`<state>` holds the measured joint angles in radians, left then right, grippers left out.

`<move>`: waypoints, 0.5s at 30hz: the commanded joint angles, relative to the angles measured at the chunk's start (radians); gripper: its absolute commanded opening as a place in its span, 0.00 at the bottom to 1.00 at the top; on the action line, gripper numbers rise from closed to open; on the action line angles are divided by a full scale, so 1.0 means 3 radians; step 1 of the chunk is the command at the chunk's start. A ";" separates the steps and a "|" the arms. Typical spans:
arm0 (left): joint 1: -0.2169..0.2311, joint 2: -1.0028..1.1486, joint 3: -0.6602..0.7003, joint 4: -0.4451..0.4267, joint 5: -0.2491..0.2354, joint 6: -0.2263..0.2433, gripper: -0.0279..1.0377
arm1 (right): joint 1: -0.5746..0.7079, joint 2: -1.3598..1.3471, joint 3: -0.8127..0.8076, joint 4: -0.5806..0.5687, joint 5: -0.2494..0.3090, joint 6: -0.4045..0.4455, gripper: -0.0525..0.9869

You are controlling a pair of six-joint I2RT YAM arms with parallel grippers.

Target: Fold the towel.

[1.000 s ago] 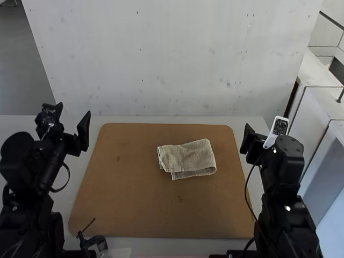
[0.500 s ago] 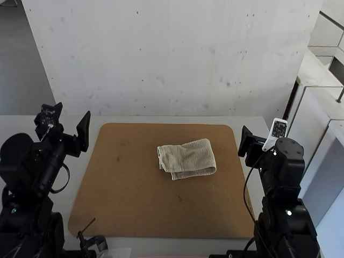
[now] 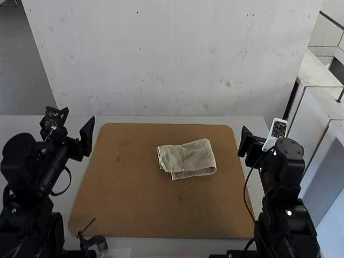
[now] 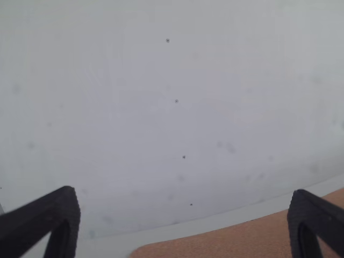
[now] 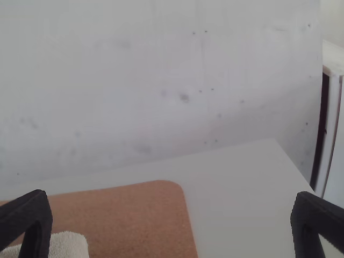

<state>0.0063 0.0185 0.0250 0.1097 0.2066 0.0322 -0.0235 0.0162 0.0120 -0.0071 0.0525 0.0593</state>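
Beige and folded, the towel lies between left claw and right claw, both wide open and empty. It should be soft and light; better to pinch all layers together, at the side nearer right claw.

Muted, diffuse light falls before you, softly shading the towel; a small glint marks your right arm.

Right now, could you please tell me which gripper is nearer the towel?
The right gripper; the left gripper is clearly farther from the folded towel.
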 commanded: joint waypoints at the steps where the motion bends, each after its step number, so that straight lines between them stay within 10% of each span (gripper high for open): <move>1: -0.0031 -0.0062 -0.0088 -0.0028 0.0078 -0.0026 0.82 | 0.0002 -0.0023 -0.0040 -0.0069 -0.0021 -0.0009 0.98; 15: -0.0011 -0.0041 -0.0088 -0.0667 -0.0300 0.0015 0.86 | 0.0002 -0.0018 -0.0040 -0.0069 -0.0027 -0.0009 0.97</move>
<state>0.0063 0.0177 0.0238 -0.0944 0.1627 0.0288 -0.0235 0.0162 0.0120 -0.0082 0.0498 0.0593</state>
